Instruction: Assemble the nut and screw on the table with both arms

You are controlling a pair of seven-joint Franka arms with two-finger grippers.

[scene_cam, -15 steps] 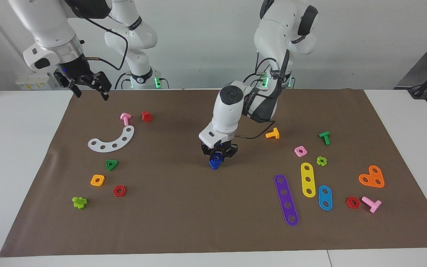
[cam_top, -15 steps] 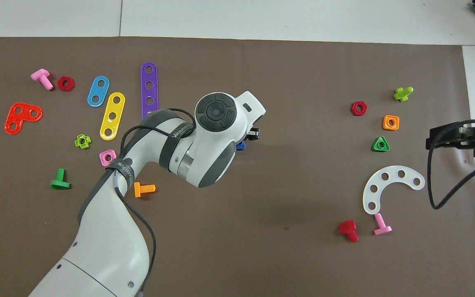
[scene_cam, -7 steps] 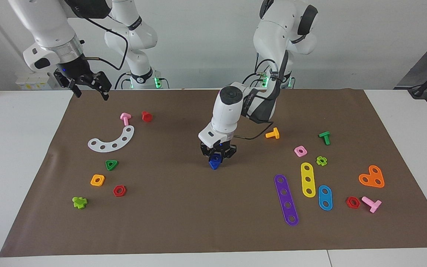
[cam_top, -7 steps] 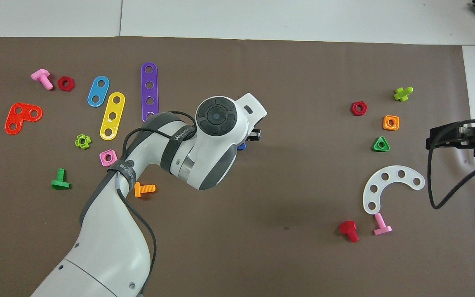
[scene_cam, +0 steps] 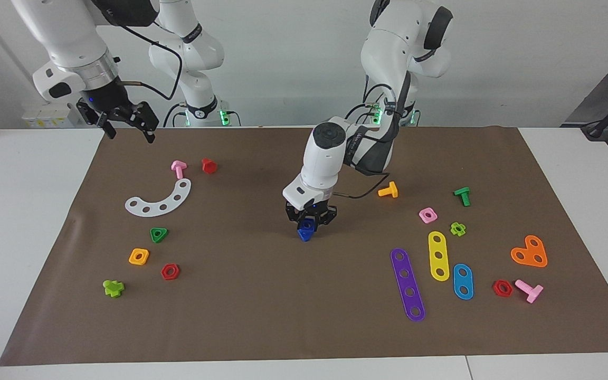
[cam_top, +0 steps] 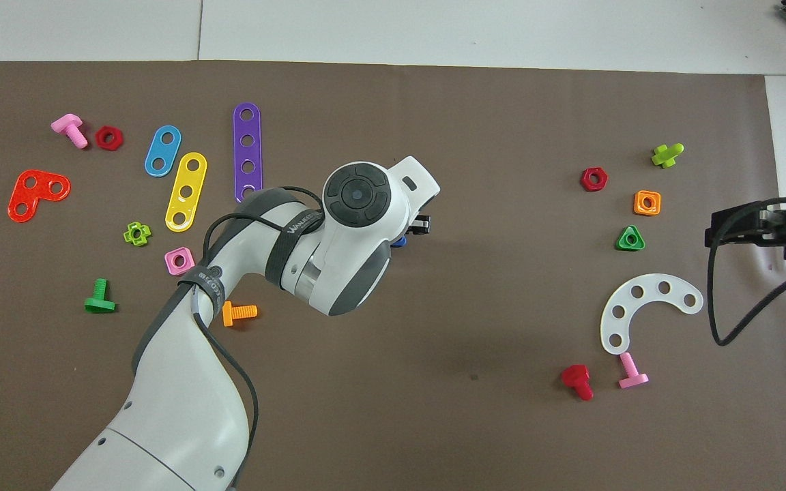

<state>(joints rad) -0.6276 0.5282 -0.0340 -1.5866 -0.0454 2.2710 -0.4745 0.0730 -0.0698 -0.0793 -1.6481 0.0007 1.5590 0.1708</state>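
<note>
— Holding something blue, is it? What is the left end effector (scene_cam: 308,224) doing?

— It is pinching the dark-blue screw (scene_cam: 305,231) tight, with the nut (scene_cam: 309,225) sitting on it, over the middle of the brown mat on the surface (scene_cam: 29,221). In the overhead view only a blue bit (cam_top: 399,240) is peeking out from under the arm.

— And the right end effector (scene_cam: 124,126)?

— It is waiting up in the air with its fingers spread wide, holding nothing, over the mat's edge near the pink bolt (scene_cam: 178,168).
</note>
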